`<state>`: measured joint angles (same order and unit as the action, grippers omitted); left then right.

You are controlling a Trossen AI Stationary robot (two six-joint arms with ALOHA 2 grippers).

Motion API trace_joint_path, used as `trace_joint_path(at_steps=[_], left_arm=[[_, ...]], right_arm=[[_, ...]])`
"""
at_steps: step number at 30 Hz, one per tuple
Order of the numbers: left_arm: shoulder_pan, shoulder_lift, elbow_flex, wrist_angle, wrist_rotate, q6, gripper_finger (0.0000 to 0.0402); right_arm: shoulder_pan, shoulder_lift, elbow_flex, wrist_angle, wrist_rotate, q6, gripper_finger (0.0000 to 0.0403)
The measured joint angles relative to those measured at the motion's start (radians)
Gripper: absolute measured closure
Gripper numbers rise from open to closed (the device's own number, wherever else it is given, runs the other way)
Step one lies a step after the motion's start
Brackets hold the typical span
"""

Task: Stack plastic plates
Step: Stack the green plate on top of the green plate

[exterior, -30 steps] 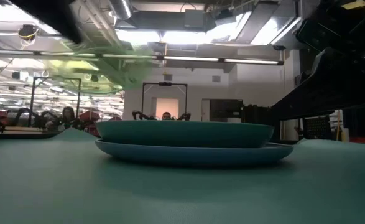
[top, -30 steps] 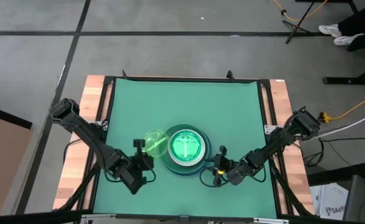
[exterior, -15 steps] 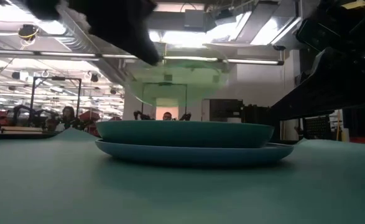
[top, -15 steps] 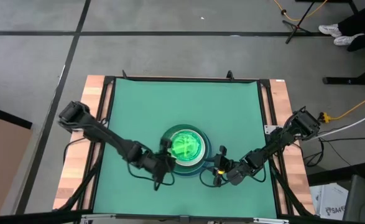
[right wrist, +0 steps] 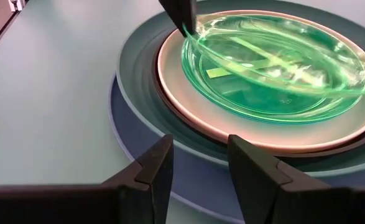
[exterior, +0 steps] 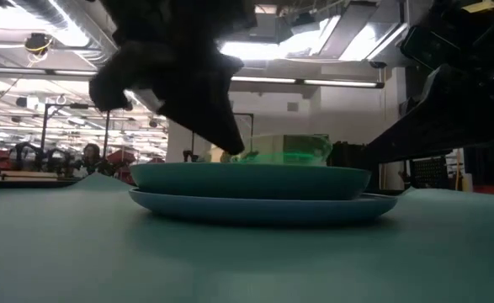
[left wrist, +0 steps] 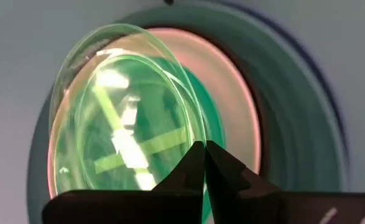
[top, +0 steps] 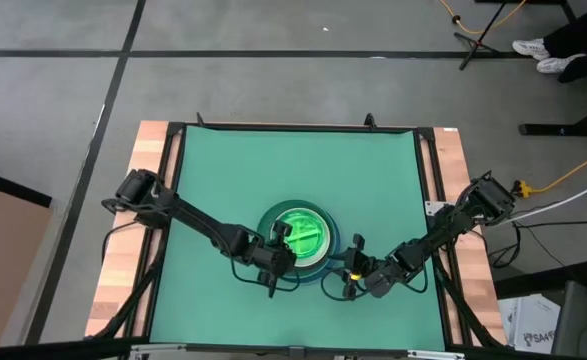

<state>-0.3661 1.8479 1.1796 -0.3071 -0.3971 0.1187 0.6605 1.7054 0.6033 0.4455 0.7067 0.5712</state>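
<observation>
**Lime plate tilted over the stack**

Green mat (top: pixel 293 170) on a wood-edged table; stack (top: pixel 298 240) sits near its front centre (blue plate (right wrist: pixel 138 149) lowest, dark green (right wrist: pixel 146 87) on it, pale one (right wrist: pixel 244 140) above). L gripper (top: pixel 276 243) pinches the rim of a clear lime plate (left wrist: pixel 123 124), held tilted just over the small plates already in the stack. R gripper (right wrist: pixel 198 165) waits beside the stack, fingers spread, holding nothing.

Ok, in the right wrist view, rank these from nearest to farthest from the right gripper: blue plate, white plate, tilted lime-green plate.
1. Blue plate: bottom of the stack, its rim just ahead of the open right gripper.
2. White plate: higher in the stack, its rim set farther in.
3. Lime-green plate: on top, tilted, its far edge pinched by the left gripper.
</observation>
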Motion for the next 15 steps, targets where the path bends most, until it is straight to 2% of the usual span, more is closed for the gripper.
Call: trace_joint_path(at_steps=[9, 15], left_arm=[[0.001, 0.020, 0.000, -0.011, 0.000, 0.031, 0.0400], [0.002, 0.020, 0.000, -0.020, 0.000, -0.016, 0.0355]], right_arm=[[0.000, 0.000, 0.000, -0.002, 0.000, 0.000, 0.0260], [0.000, 0.000, 0.000, -0.002, 0.000, -0.003, 0.0260]])
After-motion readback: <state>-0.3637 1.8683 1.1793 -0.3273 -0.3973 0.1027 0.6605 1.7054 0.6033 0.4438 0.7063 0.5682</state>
